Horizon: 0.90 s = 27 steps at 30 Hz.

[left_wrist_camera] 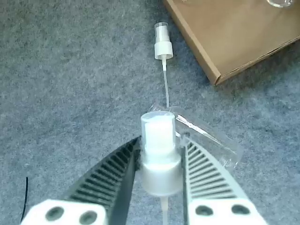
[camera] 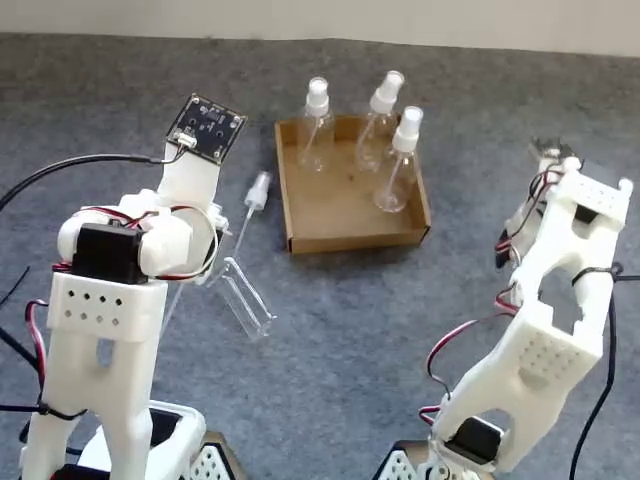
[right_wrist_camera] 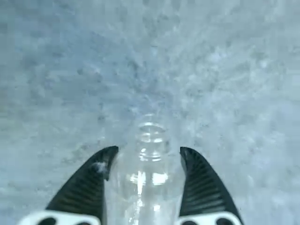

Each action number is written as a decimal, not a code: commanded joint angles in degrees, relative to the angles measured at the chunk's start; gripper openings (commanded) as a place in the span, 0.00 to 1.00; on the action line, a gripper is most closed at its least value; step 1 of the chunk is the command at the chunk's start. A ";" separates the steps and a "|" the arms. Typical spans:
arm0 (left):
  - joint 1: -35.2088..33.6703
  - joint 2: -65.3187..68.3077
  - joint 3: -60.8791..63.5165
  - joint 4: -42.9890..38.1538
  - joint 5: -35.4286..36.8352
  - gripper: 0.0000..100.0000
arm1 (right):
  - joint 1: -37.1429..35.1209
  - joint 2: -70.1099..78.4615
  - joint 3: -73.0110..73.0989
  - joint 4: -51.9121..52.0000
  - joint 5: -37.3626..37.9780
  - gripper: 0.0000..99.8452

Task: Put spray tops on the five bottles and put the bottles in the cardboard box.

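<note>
Left gripper (left_wrist_camera: 161, 143) clenched around a white spray top (left_wrist_camera: 161, 164); right gripper (right_wrist_camera: 149, 152) grasps an uncapped clear bottle (right_wrist_camera: 149, 183). Three capped bottles (camera: 398, 160) stand in the cardboard box (camera: 350, 240) (a second spray top (camera: 257, 190) and a topless bottle (camera: 245, 297) lie near it on the grey surface (camera: 350, 340)).

The box (left_wrist_camera: 234, 37) ran off the edge in the left wrist view, so just one corner showed. A bottle (left_wrist_camera: 283, 3) in it was cut down to a sliver of glass. The held top (left_wrist_camera: 161, 154) hid part of the lying bottle (left_wrist_camera: 211, 138), and its tube left the picture. The held bottle (right_wrist_camera: 149, 173) lost its lower part at the edge.
</note>
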 commanded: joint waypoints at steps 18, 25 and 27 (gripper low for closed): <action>1.98 -1.98 -18.15 -13.10 9.76 0.05 | -47.43 -80.75 61.05 -32.92 -24.00 0.00; 9.36 -2.07 -20.09 -25.85 14.51 0.05 | -53.32 -86.55 68.44 -38.02 -23.47 0.00; 11.03 -2.07 -20.09 -27.69 14.51 0.02 | -53.41 -88.13 69.05 -35.74 -23.56 0.00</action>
